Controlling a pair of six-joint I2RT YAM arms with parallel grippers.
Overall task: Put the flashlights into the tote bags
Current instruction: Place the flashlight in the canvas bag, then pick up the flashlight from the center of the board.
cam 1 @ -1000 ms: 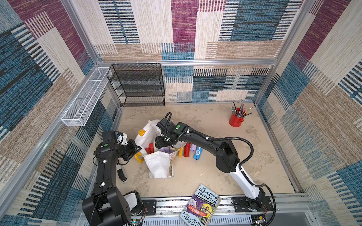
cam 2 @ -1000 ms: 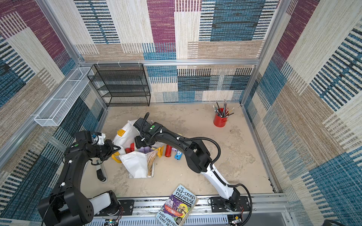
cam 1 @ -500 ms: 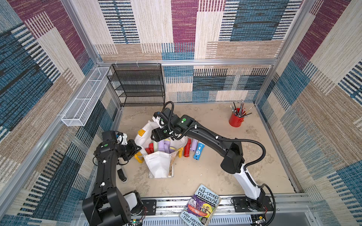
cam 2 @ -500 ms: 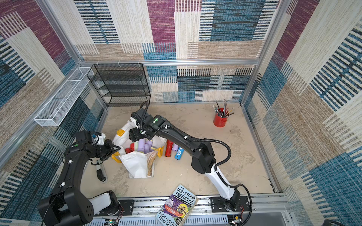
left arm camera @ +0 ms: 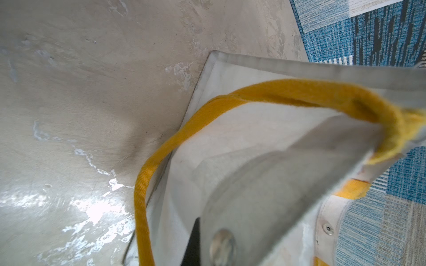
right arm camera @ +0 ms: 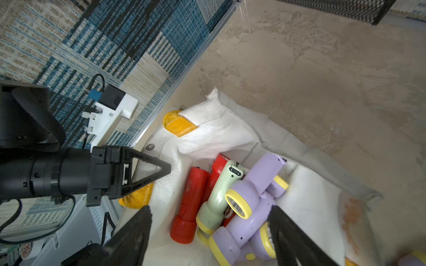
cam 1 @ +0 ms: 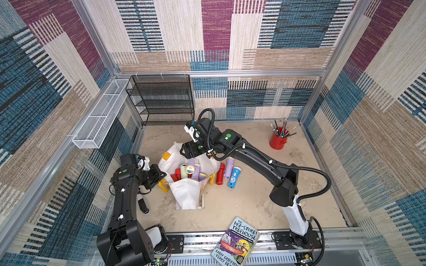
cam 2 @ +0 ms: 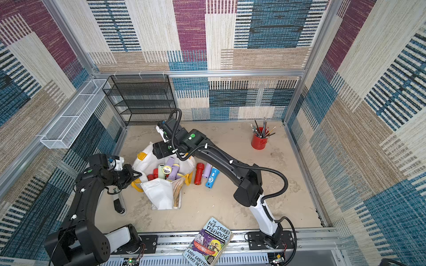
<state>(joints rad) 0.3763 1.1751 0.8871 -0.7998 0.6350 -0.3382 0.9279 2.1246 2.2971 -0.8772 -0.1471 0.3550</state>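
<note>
Three flashlights [cam 1: 228,169], red, lilac and blue, lie on the worktop [cam 1: 253,202] just beside the white tote bag [cam 1: 186,195]; others lie heaped inside it. Left pincer [cam 1: 162,176] clamped on the bag's rim; right pincer [right arm camera: 210,207] apart, poised above the heap.
</note>
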